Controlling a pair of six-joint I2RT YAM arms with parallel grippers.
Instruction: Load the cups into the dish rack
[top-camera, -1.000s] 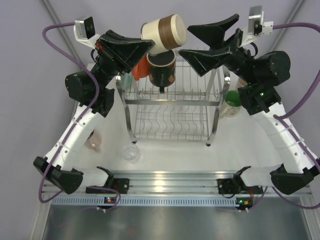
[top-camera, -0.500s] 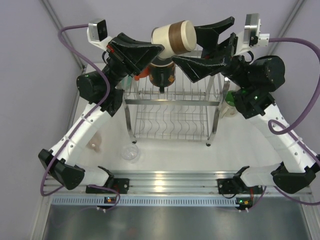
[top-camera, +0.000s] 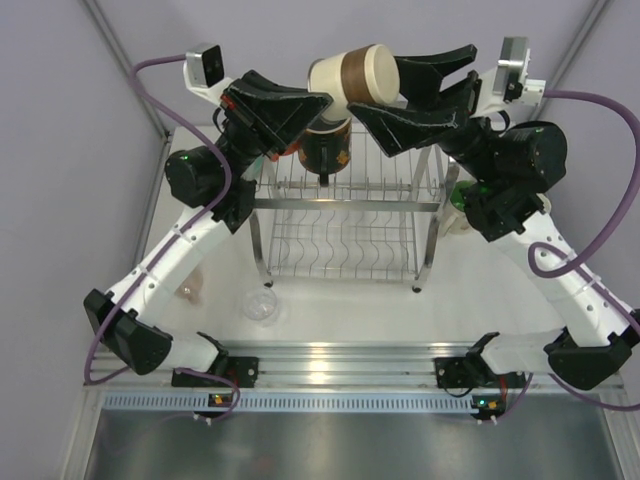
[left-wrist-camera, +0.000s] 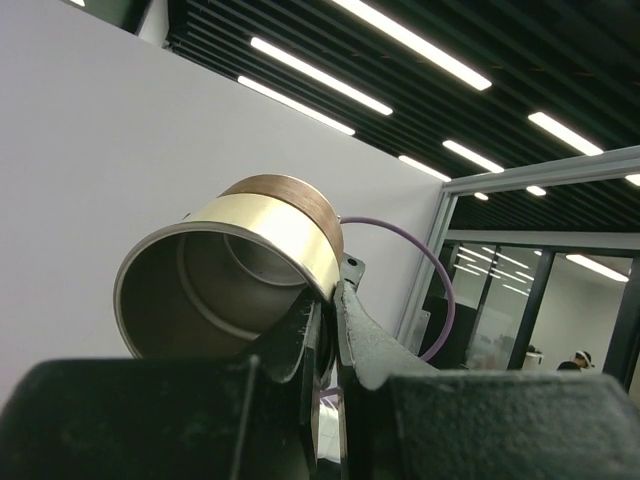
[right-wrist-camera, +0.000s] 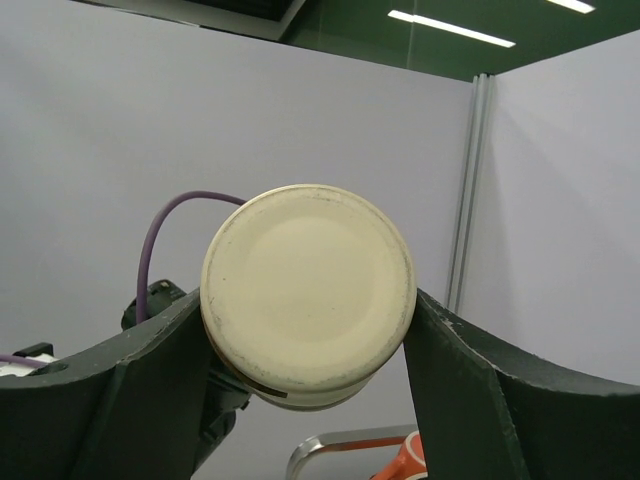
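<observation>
The brown-cream metal-lined cup lies sideways in the air at 12 o'clock, above the far part of the dish rack, with the left claw clamped on its rim from 9 o'clock and the right claw astride its base from 3 o'clock, though I cannot tell if it grips.

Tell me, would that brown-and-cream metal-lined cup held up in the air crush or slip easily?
Probably light: the left gripper carries the brown-and-cream metal-lined cup sideways by a thin pinch on its rim wall. Not easily crushable, since it looks like rigid metal inside; the right gripper, flanking its flat base, should still squeeze gently.
</observation>
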